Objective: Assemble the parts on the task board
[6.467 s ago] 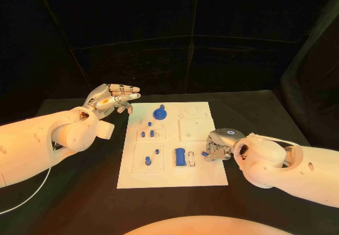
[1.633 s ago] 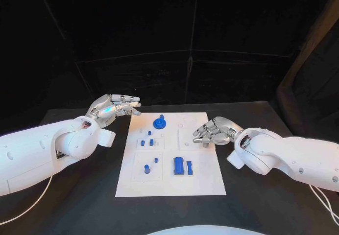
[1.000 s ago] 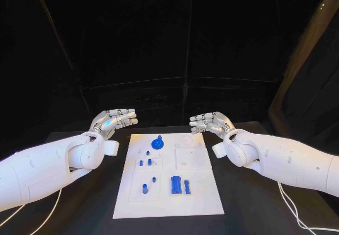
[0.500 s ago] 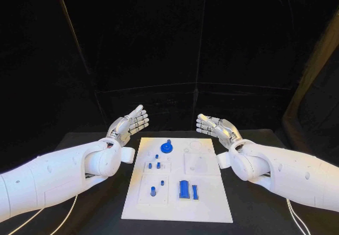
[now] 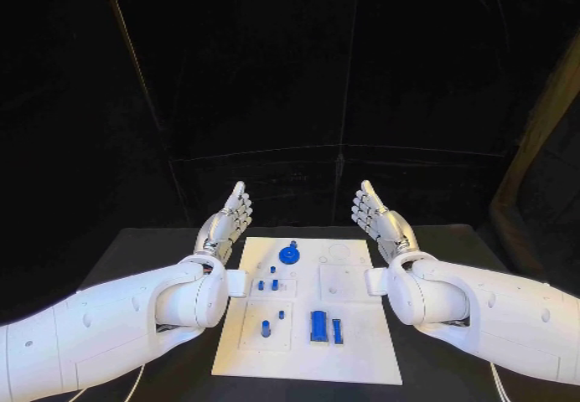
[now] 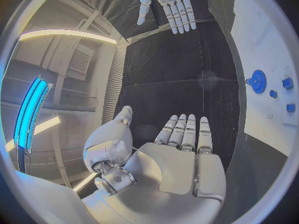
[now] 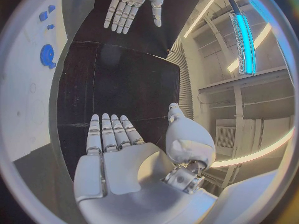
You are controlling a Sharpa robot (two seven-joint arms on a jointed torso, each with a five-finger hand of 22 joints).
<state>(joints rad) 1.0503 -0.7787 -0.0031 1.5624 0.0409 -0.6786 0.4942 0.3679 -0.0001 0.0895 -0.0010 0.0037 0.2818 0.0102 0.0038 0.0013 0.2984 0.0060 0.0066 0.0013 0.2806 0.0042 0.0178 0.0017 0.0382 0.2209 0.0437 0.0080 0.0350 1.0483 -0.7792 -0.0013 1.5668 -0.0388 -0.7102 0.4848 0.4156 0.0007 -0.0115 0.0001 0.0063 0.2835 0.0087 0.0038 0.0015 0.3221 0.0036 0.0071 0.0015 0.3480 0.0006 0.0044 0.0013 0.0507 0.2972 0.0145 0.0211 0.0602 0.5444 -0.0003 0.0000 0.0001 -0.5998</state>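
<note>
The white task board (image 5: 308, 356) lies at the centre of the black surface (image 5: 145, 251). Its recessed plates carry blue parts: a round disc with a knob (image 5: 289, 254) at the far end, several small pegs (image 5: 267, 285) at mid-board, and a larger upright block (image 5: 318, 326) with a slim piece (image 5: 337, 329) just beside it at the near end. The left hand (image 5: 230, 218) and right hand (image 5: 377, 216) are raised flat on either side of the board's far end, fingers extended, grasping nothing.
</note>
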